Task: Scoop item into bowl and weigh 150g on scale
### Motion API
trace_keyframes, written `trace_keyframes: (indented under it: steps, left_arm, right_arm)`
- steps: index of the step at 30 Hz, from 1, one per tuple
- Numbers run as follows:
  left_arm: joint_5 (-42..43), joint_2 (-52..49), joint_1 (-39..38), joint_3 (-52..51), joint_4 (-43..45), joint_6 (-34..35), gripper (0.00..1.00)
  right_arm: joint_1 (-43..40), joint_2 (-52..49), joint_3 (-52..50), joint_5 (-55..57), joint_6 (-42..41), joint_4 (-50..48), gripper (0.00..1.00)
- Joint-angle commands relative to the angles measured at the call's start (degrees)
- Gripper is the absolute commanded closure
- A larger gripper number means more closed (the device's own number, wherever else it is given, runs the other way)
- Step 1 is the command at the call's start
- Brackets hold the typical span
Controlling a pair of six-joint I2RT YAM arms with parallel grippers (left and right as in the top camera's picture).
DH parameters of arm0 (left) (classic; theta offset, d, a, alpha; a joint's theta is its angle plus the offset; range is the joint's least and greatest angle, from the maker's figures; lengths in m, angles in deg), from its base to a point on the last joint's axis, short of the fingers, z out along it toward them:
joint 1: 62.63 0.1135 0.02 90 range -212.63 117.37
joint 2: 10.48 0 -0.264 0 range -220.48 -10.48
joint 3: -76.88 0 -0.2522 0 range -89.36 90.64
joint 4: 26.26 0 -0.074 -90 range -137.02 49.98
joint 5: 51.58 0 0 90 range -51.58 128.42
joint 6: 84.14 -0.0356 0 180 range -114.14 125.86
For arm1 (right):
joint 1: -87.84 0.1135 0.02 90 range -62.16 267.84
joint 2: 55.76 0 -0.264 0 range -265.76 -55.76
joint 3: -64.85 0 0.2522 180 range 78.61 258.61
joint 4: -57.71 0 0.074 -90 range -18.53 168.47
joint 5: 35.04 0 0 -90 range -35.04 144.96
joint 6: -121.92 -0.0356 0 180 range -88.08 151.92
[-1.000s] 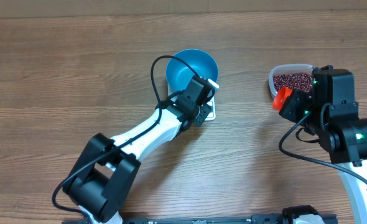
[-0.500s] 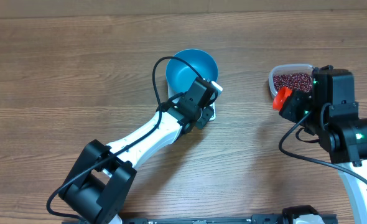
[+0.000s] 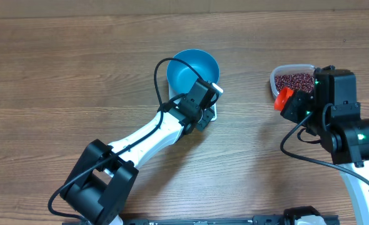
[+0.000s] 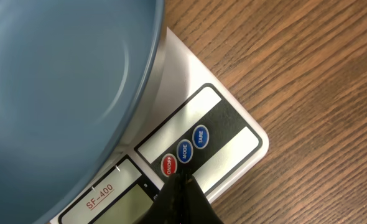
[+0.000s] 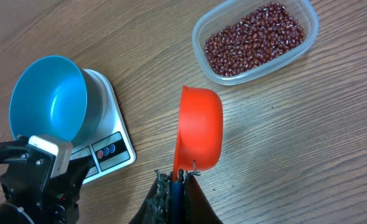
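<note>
Left gripper [image 4: 178, 184], pinched shut, pointed at the scale's [image 4: 233, 140] red on/off button [image 4: 168, 164] (contact unclear), empty bowl [image 4: 59, 81] on the scale mid-table, so power-on looked in hand; next the right gripper [image 5: 176, 185], clamped on the orange scoop [image 5: 200, 134], needed beans [image 5: 255, 38] from the tub [image 5: 200, 32] near the table's [image 3: 59, 75] right edge.

Brown wood-grain table [image 3: 59, 75], evenly lit

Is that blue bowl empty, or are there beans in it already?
Empty. The blue bowl shows only bare blue inside; the beans lie in the clear tub.
</note>
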Motion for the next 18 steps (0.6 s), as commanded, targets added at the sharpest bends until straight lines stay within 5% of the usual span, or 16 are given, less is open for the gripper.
trace_keyframes:
  steps: [1,18]
  left_arm:
    - [0.1,-1.1,0.3,-0.2,0.4,-0.9,0.96]
    - [-1.7,-4.2,0.7,-0.2,1.5,-0.9,0.96]
  right_arm:
    - [0.1,0.1,1.4,0.2,0.3,-0.6,0.96]
    - [0.1,0.1,1.3,0.2,0.3,-0.5,0.96]
